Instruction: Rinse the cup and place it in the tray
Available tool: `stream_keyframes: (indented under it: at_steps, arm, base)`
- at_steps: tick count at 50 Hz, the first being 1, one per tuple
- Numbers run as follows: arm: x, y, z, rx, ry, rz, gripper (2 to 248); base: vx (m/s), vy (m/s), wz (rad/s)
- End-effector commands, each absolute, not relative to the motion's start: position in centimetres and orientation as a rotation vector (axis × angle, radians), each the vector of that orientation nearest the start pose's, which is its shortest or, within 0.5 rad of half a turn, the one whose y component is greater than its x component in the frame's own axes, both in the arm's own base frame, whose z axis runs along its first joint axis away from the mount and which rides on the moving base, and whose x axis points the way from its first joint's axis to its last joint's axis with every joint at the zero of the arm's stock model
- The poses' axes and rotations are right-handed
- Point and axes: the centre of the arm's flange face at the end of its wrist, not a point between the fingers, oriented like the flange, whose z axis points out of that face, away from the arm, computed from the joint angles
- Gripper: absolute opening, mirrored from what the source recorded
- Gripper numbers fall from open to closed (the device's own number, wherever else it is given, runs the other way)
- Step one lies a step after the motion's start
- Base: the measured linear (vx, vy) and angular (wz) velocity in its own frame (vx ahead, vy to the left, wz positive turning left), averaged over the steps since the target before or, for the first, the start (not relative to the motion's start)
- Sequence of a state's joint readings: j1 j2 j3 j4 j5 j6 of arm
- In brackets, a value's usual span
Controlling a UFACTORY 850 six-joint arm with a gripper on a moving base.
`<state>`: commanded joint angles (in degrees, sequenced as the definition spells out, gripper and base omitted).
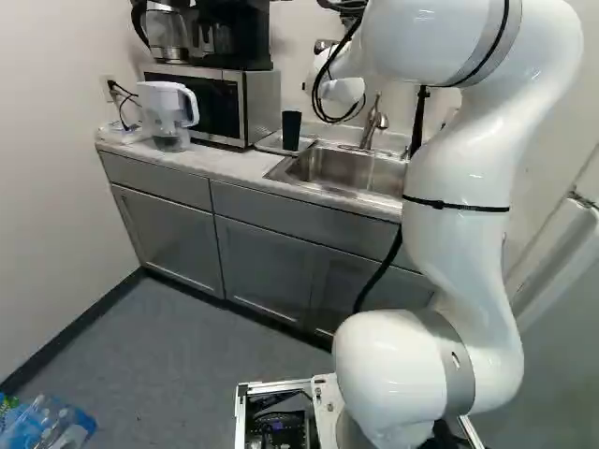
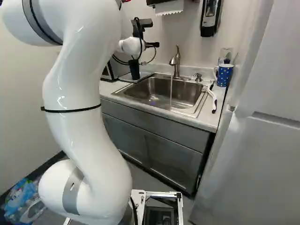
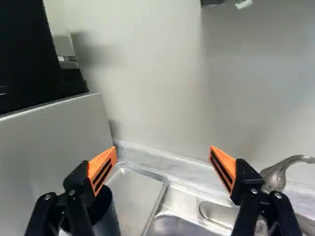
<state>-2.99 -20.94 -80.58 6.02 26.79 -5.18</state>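
So my white arm (image 1: 463,215) hogs the right side. Dark cup (image 1: 291,131)'s upright in the tray (image 1: 266,146), between microwave (image 1: 260,103) and sink (image 1: 348,172), faucet (image 1: 374,122) behind the basin. Pitcher (image 1: 167,110)'s beside the microwave, black appliance (image 1: 234,33) on top, plastic bottles (image 1: 56,426) lower left.

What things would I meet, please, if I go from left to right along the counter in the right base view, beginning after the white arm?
Microwave → black cup → faucet with water running → small metal fitting → blue dotted mug.
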Motion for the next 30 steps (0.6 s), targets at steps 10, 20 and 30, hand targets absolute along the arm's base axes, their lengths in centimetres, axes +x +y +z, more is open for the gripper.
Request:
stream_keyframes:
  at_steps: [10, 20, 30]
  arm:
    - [67.3, -5.5, 64.6, -2.349, 0.144, -2.203, 247]
    - [67.4, -7.1, 65.4, -2.359, 0.172, -2.211, 247]
    - [67.4, -8.7, 66.3, -2.369, 0.2, -2.219, 247]
  base:
    - [0.0, 0.0, 0.0]
    - [0.0, 0.0, 0.0]
    - [0.0, 0.0, 0.0]
